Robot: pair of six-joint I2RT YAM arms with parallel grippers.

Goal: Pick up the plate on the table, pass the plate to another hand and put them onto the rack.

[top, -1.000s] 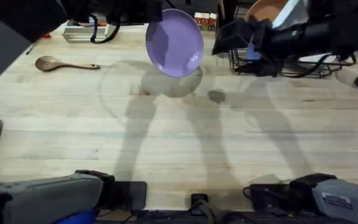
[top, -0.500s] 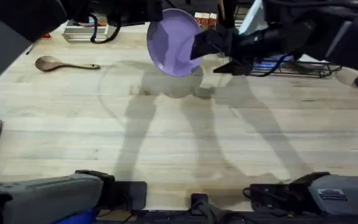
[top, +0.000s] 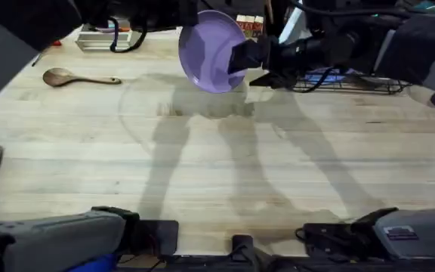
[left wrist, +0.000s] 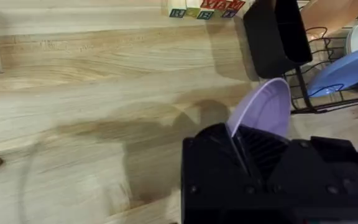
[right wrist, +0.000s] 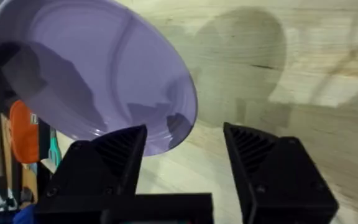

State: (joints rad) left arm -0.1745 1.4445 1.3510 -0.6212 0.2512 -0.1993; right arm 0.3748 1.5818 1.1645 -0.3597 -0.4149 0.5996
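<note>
The plate point(top: 211, 51) is up off the table point(top: 202, 166), held tilted in the air near the far edge, its face turned toward the right arm. The left hand point(left wrist: 238, 155) pinches its rim: in the left wrist view the plate's edge stands up from between the two black fingers. The right hand point(right wrist: 182, 158) is spread wide at the plate's opposite edge; in its own wrist view one finger overlaps the lower rim while the other stands clear to the side, so the plate is at the mouth of the hand but I cannot tell that it sits between the fingers yet.

This looks like the handover step, with the pick-up done and the racking still to come. The next move calls for the right hand to slide on until the rim lies between its fingers, press together on it, and only then for the left hand to let go. The rack point(top: 353, 79), already carrying a blue plate point(left wrist: 344, 68), stands just beyond the right arm.
</note>
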